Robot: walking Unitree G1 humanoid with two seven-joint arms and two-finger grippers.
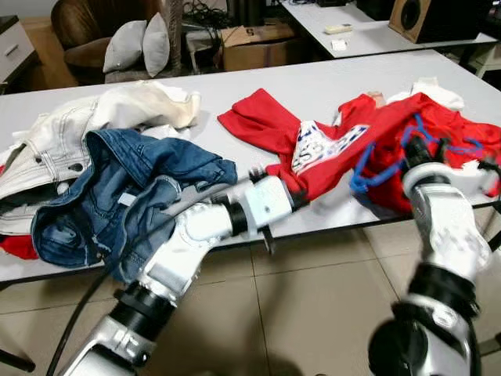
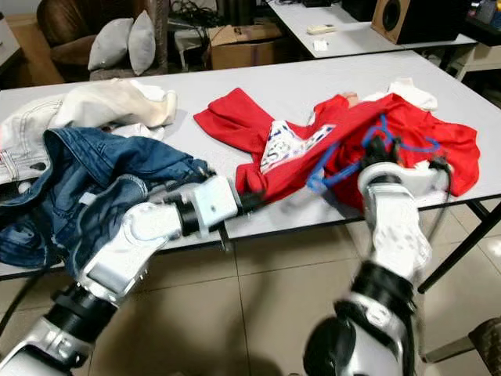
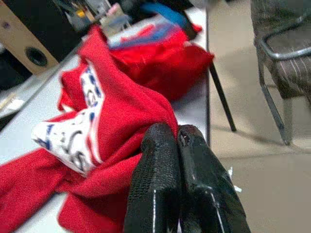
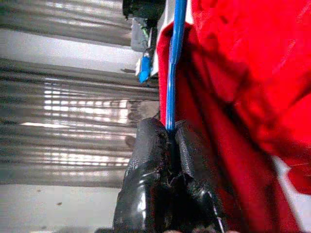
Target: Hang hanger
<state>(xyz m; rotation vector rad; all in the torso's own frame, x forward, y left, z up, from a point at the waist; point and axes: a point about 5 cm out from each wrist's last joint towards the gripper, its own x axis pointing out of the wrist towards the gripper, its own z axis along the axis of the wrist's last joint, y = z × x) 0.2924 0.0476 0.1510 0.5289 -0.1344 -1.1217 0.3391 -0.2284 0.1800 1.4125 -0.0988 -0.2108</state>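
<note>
Left eye view: a long grey table is carrying a pile of clothes. A red garment with a white printed patch is lying spread toward the table's right end, a blue hanger looping across its folds. The left gripper is reaching in at the near table edge, its tip buried in the red cloth. The right gripper is standing over the right part of the garment, at the blue hanger. A blue denim jacket and a cream garment are lying heaped at the left end.

Right eye view: same table, and here a black table leg is showing under the right end, above a beige tiled floor. Behind the table, a cardboard box, two grey cushions on a dark chair, a second table with a wooden speaker.

Left wrist view: the two black fingers are lying pressed together, pinching a fold of the red garment at the table edge; the white patch is sitting just beyond. A chair with a metal frame is standing on the floor beyond the table end.

Right wrist view: the fingers are closing tight on the thin blue bar of the hanger, which is running straight away from the tips along the edge of the red cloth. The background is blurred grey bands; I cannot tell what they are.
</note>
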